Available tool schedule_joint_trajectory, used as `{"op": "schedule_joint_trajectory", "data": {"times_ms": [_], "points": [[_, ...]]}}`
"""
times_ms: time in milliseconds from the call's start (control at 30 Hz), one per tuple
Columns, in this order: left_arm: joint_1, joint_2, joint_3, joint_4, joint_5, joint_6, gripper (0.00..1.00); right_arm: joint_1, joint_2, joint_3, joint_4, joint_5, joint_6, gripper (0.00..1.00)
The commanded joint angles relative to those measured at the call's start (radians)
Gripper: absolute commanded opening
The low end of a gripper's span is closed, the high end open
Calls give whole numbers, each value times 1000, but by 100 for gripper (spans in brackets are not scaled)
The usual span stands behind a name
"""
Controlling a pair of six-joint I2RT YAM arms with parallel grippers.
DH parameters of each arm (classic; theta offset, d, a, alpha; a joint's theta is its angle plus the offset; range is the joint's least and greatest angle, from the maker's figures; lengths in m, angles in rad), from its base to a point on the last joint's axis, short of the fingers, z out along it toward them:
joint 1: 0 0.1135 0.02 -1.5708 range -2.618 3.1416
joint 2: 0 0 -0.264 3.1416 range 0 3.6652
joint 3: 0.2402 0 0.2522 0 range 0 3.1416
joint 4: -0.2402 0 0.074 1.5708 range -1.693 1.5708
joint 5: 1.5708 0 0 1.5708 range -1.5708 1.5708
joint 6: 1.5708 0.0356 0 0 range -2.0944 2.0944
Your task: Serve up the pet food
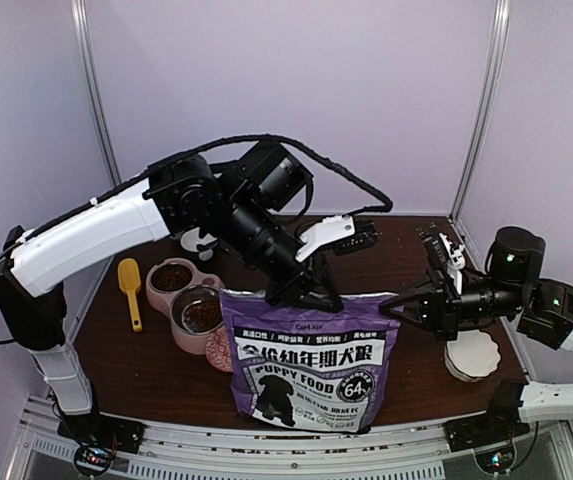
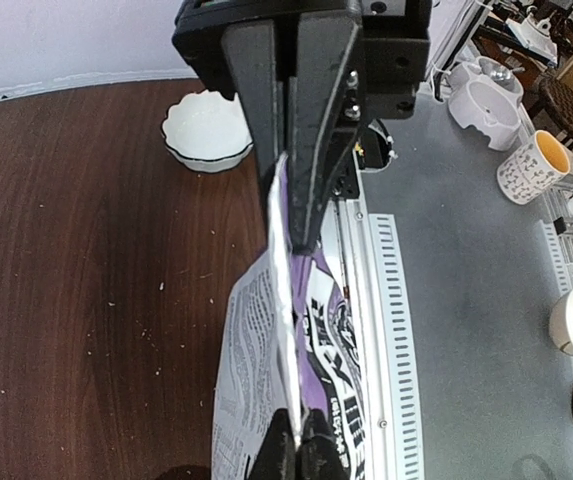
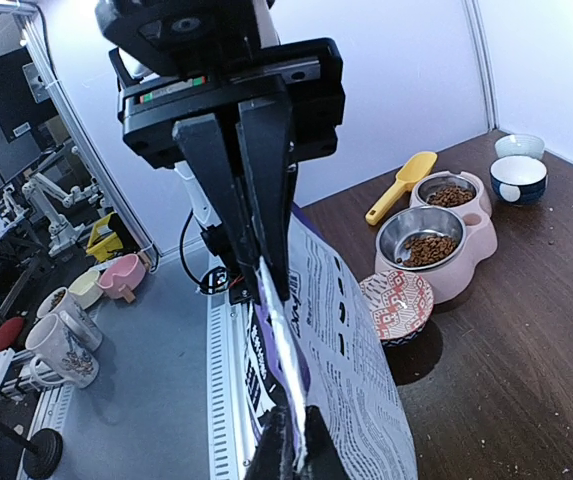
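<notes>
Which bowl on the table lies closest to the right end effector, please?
The white scalloped bowl, alone right of the purple bag; the others stand left.

left arm [image 1: 86,235]: stretched to the middle, wrist bent down | left claw [image 1: 311,292]: closed on top edge of bag [image 1: 311,360] | right arm [image 1: 566,320]: low, pointing left | right claw [image 1: 394,303]: closed on bag's right top corner

At 6 o'clock on the table [image 1: 146,375]: bag [image 1: 311,360], upright at the near edge. At 10 o'clock of it: feeder [image 1: 154,298], kibble [image 1: 204,316] in its 2 bowls [image 1: 180,306]. Scoop [image 1: 130,290] at 9 o'clock of feeder; small dish [image 1: 218,350] at 5, just beside; lone bowl [image 1: 471,356] at 3 o'clock of bag.
</notes>
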Motion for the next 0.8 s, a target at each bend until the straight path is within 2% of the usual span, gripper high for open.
{"op": "schedule_joint_trajectory", "data": {"times_ms": [0, 67, 200, 267, 367, 500, 600, 633, 700, 767], "points": [[-4, -20, 20, 23, -19, -8, 3, -4, -16, -12, 14, 2, 6, 0], [-4, -15, 25, 60, -5, -37, 22, -3, -9, -13, 30, -14, 11, 0], [-16, 21, 54, 147, 50, -77, 46, -3, 5, -12, 51, -36, 21, 0], [-25, 53, 87, 149, 45, -80, 51, -4, 5, -8, 56, -40, 23, 0], [-27, 88, 113, 148, 48, -85, 54, -4, 0, -3, 55, -43, 23, 0], [-29, 115, 123, 148, 41, -87, 54, -3, -6, -4, 55, -45, 21, 0], [-31, 128, 124, 144, 42, -87, 51, -4, -3, -3, 59, -45, 18, 0], [-32, 130, 123, 143, 43, -87, 47, -4, -1, -3, 63, -47, 19, 0], [-32, 134, 123, 143, 44, -86, 33, -4, 4, -5, 69, -49, 19, 0], [-33, 137, 122, 143, 45, -82, 16, -3, 7, -5, 71, -52, 20, 0]]}}
